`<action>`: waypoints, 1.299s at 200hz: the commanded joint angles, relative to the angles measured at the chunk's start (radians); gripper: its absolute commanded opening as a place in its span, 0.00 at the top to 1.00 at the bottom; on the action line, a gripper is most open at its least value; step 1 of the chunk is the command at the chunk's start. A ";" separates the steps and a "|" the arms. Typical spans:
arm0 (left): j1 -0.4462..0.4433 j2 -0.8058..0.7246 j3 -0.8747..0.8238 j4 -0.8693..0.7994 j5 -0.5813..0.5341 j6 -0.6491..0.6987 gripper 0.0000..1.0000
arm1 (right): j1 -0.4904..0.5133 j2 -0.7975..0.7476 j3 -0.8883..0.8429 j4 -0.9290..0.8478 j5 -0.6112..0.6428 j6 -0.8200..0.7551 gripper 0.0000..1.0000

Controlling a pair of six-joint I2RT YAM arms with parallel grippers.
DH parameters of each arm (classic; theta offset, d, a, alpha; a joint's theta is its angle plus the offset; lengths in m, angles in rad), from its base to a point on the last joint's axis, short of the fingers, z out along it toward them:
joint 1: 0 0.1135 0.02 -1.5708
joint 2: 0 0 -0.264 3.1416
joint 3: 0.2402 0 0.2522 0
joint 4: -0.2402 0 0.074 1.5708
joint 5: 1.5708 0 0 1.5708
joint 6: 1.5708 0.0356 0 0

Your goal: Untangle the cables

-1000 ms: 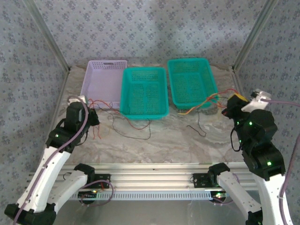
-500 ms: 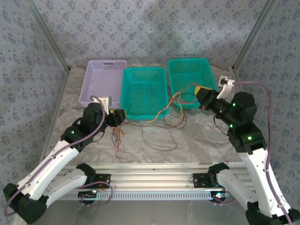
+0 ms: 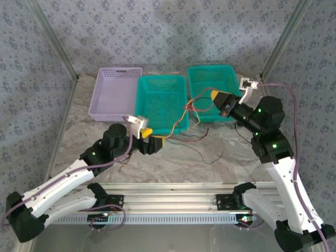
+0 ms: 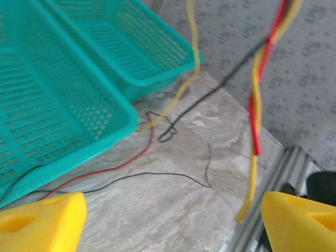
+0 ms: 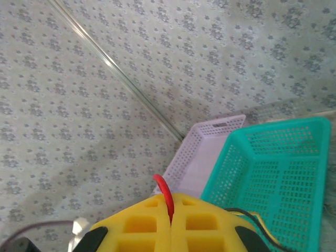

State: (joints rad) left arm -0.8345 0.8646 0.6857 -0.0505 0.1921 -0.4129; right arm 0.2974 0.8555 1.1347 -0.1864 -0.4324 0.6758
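Pulling-apart step. Right gripper [image 3: 216, 96], ctr-right of top view, clamped on the cables [image 4: 255, 107], raised; left gripper [image 4: 172, 216] jaws apart, empty. Next, probably: left takes one hanging strand.

A lilac basket [image 3: 113, 97], a teal basket [image 3: 157, 105] and a second teal basket [image 3: 210, 81] stand side by side at the back of a marbled surface [image 3: 226, 163], with patterned blue-grey walls [image 3: 168, 31] behind and aluminium rails [image 3: 168, 197] along the near edge.
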 commanded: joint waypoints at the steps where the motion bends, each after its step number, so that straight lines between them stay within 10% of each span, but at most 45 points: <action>1: -0.041 0.021 -0.032 0.150 0.054 0.092 0.14 | 0.009 0.003 0.049 0.086 -0.065 0.063 1.00; 260: -0.249 0.299 -0.116 0.809 -0.189 0.239 0.00 | 0.142 0.039 0.128 0.245 -0.041 0.310 1.00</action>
State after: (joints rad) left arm -1.0763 1.1511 0.5343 0.6651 0.0521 -0.2092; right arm 0.4088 0.9054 1.2221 -0.0002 -0.4858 0.9722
